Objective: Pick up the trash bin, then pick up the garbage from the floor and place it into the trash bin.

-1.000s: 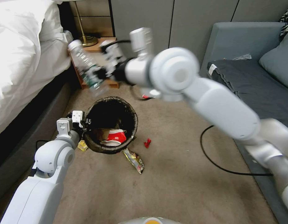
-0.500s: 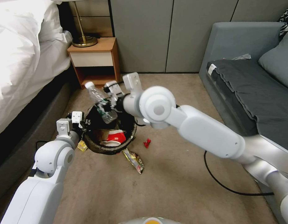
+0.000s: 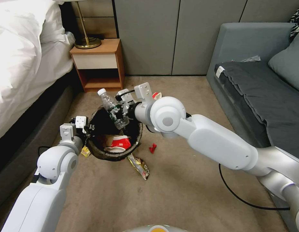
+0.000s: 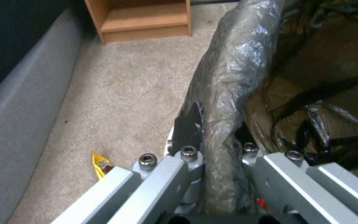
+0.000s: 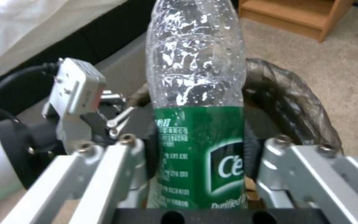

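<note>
Holding bottle (image 3: 113,108) over trash bin (image 3: 136,141), right hand (image 3: 121,108)

Beige carpet floor (image 3: 181,193), wooden nightstand (image 3: 98,62) against grey panelled wall (image 3: 162,35), brass lamp base (image 3: 87,42) on the nightstand, white-sheeted bed (image 3: 23,54) left of the nightstand, grey sofa (image 3: 252,80) far right of the nightstand
</note>
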Tool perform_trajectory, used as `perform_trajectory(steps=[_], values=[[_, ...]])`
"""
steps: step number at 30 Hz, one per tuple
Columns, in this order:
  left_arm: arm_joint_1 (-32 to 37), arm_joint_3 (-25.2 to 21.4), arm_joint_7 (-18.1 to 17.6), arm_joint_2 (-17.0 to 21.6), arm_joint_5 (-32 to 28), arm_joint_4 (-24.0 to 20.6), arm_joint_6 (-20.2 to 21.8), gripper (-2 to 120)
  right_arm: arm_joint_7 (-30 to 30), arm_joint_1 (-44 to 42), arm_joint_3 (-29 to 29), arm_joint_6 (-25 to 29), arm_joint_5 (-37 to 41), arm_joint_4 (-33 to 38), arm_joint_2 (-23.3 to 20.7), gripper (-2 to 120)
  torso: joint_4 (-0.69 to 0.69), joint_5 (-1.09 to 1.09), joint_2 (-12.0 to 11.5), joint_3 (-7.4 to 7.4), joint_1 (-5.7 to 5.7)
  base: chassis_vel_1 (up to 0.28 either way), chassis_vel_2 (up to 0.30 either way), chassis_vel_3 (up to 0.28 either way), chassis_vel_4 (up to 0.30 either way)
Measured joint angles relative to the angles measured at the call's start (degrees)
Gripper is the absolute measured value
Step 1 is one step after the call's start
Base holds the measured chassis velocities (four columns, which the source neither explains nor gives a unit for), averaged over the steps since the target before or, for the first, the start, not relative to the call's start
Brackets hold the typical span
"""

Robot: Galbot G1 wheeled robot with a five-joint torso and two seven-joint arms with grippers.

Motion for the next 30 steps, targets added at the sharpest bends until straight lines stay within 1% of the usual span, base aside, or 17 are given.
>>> perform_trajectory(steps=[1,2,3,4,5,6,7,8,11,12,14,15,16,19,27,30], values=[[0.1,0.0,0.0,0.0,0.0,0.1,0.0,1,-0.1,0.0,0.2,0.0,0.5,0.0,0.2,42,0.00,0.00,0.0,0.00,0.00,0.000,0.000,0.000,0.000],[0.1,0.0,0.0,0.0,0.0,0.1,0.0,1,-0.1,0.0,0.2,0.0,0.5,0.0,0.2,42,0.00,0.00,0.0,0.00,0.00,0.000,0.000,0.000,0.000],[0.1,0.0,0.0,-0.1,0.1,0.2,0.0,1,-0.1,0.0,0.5,0.1,1.4,-0.1,0.6,48,0.00,0.00,0.0,0.00,0.00,0.000,0.000,0.000,0.000],[0.1,-0.1,0.1,-0.1,0.1,0.3,0.0,1,-0.1,0.0,0.5,0.3,1.9,-0.1,0.9,52,0.00,0.00,0.0,0.00,0.00,0.000,0.000,0.000,0.000],[0.1,-0.1,0.1,-0.1,0.1,0.3,0.0,1,-0.1,0.0,0.5,0.3,1.9,-0.1,0.9,52,0.00,0.00,0.0,0.00,0.00,0.000,0.000,0.000,0.000],[0.1,-0.1,0.1,-0.2,0.1,0.4,0.0,1,0.0,0.0,0.7,0.7,2.4,-0.2,1.2,57,0.01,0.00,0.0,0.00,0.00,0.000,0.000,0.000,0.000],[-0.1,-0.1,0.1,-0.2,0.1,0.4,0.0,1,0.2,0.1,0.8,1.0,3.1,-0.3,1.7,64,0.01,0.00,0.0,0.00,0.00,0.000,0.000,0.000,0.000],[-0.1,-0.1,0.1,-0.2,0.1,0.4,0.0,1,0.2,0.1,0.8,1.0,3.1,-0.3,1.7,64,0.01,0.00,0.0,0.00,0.00,0.000,0.000,0.000,0.000],[-0.3,-0.2,0.2,-0.2,0.1,0.4,0.0,1,0.6,0.2,0.9,1.7,4.3,-0.6,2.3,77,0.00,0.00,0.0,0.00,0.00,0.000,0.000,0.000,0.000],[-0.3,-0.2,0.2,-0.2,0.1,0.4,0.0,1,0.6,0.2,0.9,1.7,4.3,-0.6,2.3,77,0.00,0.00,0.0,0.00,0.00,0.000,0.000,0.000,0.000],[-0.3,-0.3,0.2,-0.2,0.1,0.4,0.0,1,1.3,0.3,1.0,1.8,5.5,-0.7,2.6,88,0.00,0.00,0.0,0.00,0.00,0.000,0.000,0.000,0.000],[-0.3,-0.3,0.2,-0.1,0.1,0.4,0.0,1,1.4,0.3,1.0,1.9,5.8,-0.7,2.6,90,0.00,0.00,0.0,0.00,0.00,0.000,0.000,0.000,0.000],[-0.3,-0.4,0.2,-0.1,0.1,0.5,0.0,1,1.6,0.3,1.1,2.0,6.2,-0.7,2.6,96,0.01,0.00,0.0,0.00,0.00,0.000,0.000,0.000,0.000],[-0.3,-0.4,0.2,-0.1,0.0,0.6,0.0,1,1.7,0.2,1.3,2.0,6.4,-0.7,2.6,100,0.00,0.00,0.0,0.00,0.00,0.000,0.000,0.000,0.000],[-0.8,-0.4,0.2,-0.2,-0.2,0.7,0.0,1,2.4,-0.2,2.1,2.1,7.1,0.4,1.5,100,0.00,0.01,0.0,0.00,0.00,0.000,0.000,0.000,0.000],[-1.2,-0.4,0.2,-0.1,-0.3,0.8,0.0,1,2.4,0.0,4.0,2.4,6.9,0.7,1.3,100,0.00,0.01,0.0,0.00,0.01,0.000,0.000,0.000,0.000]])
